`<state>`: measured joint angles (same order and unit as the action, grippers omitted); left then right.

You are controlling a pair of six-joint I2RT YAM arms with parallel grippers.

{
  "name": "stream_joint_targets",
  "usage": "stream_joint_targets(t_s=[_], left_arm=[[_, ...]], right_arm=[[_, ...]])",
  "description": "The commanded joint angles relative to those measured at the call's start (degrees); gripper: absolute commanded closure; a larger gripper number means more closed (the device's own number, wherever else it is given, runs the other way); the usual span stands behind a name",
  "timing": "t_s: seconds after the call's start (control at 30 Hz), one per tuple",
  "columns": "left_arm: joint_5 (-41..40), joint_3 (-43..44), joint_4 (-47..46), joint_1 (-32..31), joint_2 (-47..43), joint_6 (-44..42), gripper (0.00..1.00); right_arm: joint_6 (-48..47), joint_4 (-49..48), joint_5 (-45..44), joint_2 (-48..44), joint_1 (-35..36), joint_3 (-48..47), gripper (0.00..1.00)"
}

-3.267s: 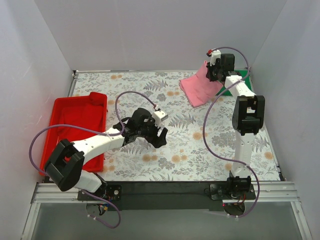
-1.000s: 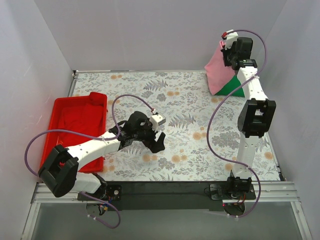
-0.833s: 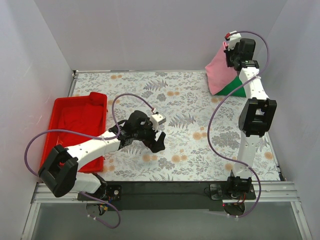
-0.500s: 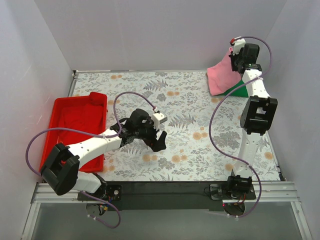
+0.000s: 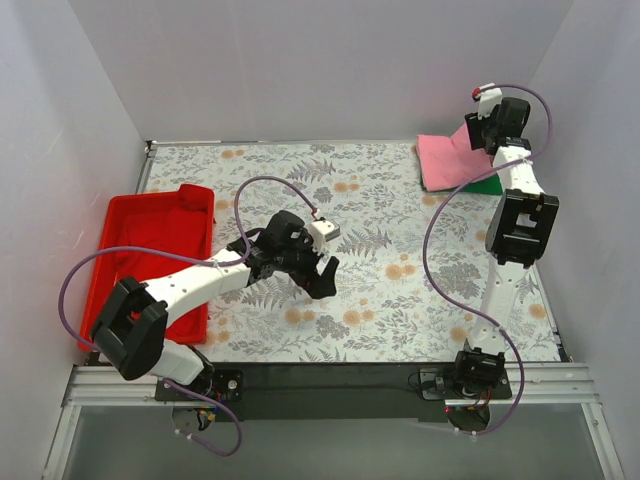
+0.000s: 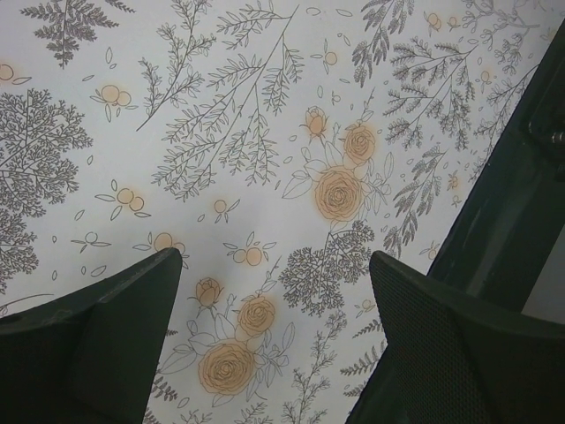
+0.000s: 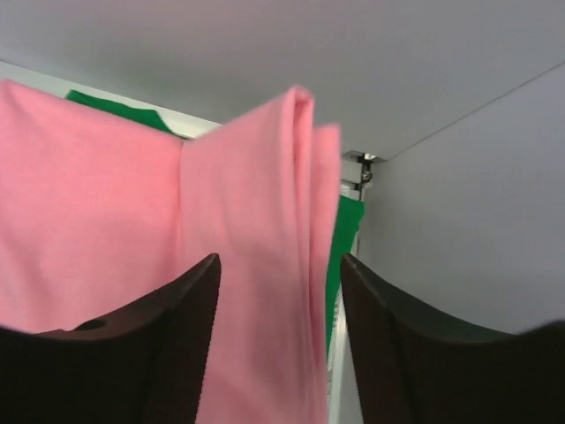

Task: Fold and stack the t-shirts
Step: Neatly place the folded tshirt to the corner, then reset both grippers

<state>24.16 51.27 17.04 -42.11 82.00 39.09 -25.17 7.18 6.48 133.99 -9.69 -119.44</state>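
My right gripper is letting go of a fold of the one pink t-shirt, fingers partly apart with cloth between them. My left gripper is hanging wide apart over the table, gripping nothing. The pink shirt is lying at the far right corner, long axis left-right, covering the one green t-shirt. One red tray is sitting at the left.

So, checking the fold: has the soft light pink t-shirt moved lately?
Yes. The light pink t-shirt shifted right toward the far right table corner, over the green shirt.
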Motion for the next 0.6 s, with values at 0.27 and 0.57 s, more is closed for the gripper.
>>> stream_joint_targets(t_s=[0.27, 0.57], left_arm=[[4.1, 5.3, 4.7, 2.0, -4.3, 4.0, 0.12], [4.8, 14.3, 11.2, 9.3, -3.8, 9.2, 0.12]], right_arm=[[-4.6, -8.1, -4.5, -5.6, -2.2, -0.7, 0.14], [-0.1, 9.0, 6.2, -20.0, -2.0, 3.2, 0.02]])
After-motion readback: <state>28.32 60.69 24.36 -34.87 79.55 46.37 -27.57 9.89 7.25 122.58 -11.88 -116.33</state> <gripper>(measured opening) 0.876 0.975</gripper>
